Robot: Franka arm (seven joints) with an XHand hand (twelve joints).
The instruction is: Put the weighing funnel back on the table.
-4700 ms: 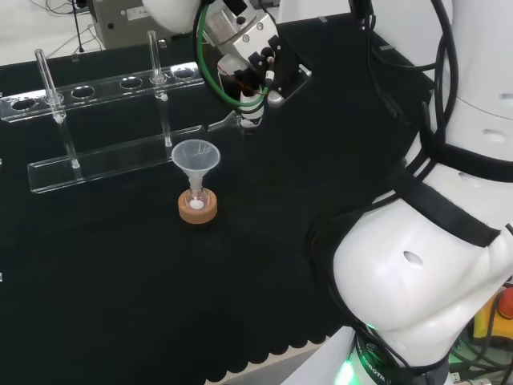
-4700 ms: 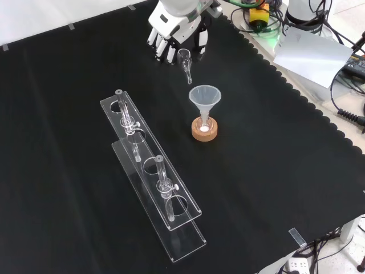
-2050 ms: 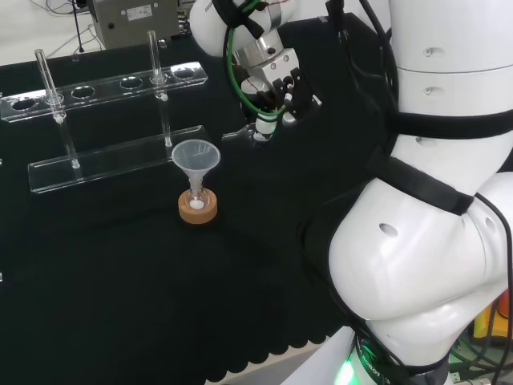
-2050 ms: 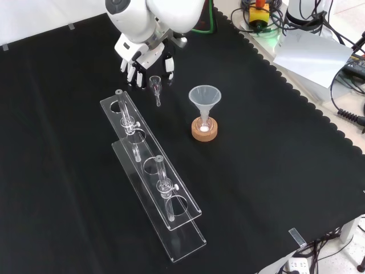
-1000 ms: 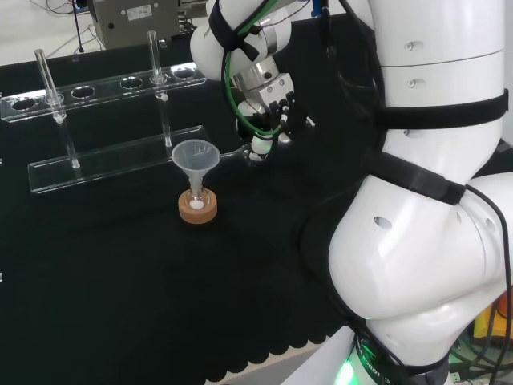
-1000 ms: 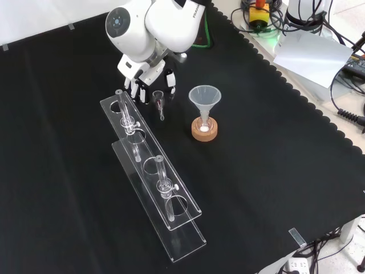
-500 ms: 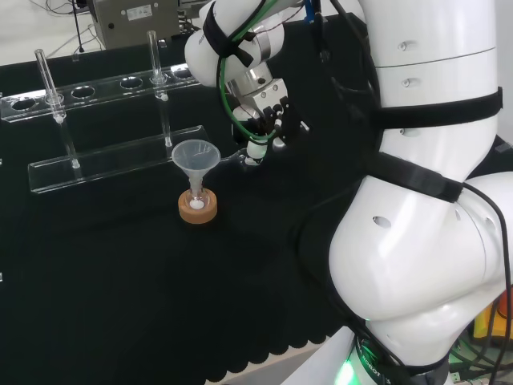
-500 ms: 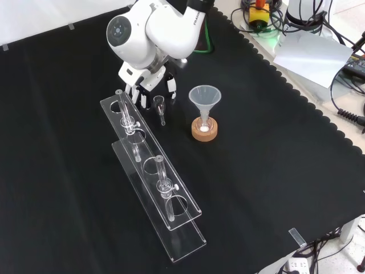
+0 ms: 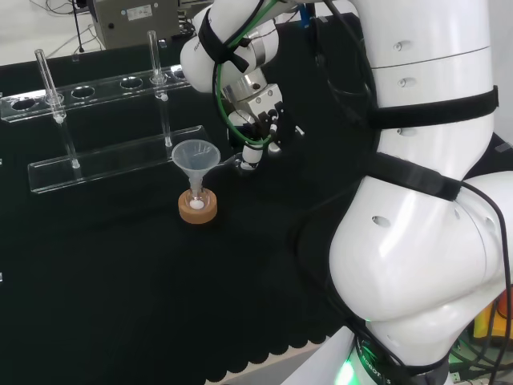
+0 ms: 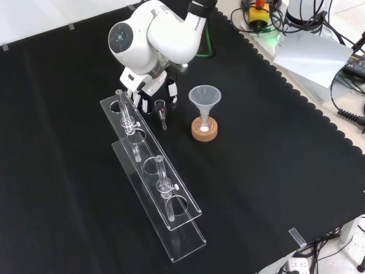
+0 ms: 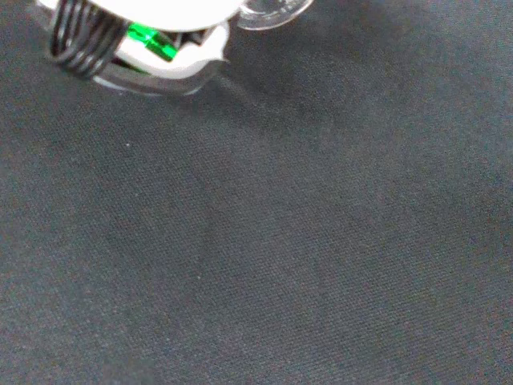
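The weighing funnel (image 10: 161,112) is a small clear piece with its short stem pointing down toward the cloth. The hand (image 10: 149,91) has its fingers curled round its upper end and holds it low over the black cloth, between the tube rack (image 10: 154,182) and the big funnel (image 10: 205,97). In the head view the hand (image 9: 258,128) hangs just right of the big funnel (image 9: 195,156), with the weighing funnel (image 9: 244,165) at its fingertips. The wrist view has a white part of the hand (image 11: 152,40) and a clear rim (image 11: 272,11) close above the cloth.
The big funnel stands in a small flask on a cork ring (image 10: 205,133). The long clear rack holds upright glass tubes (image 9: 159,76). Bare black cloth lies in front of the cork ring in the front view. Paper and cables lie beyond the bench edge (image 10: 311,54).
The hand has carried the weighing funnel down and nearer to the rack and the big funnel. It now hangs closer to the cloth. The big funnel and rack have not moved.
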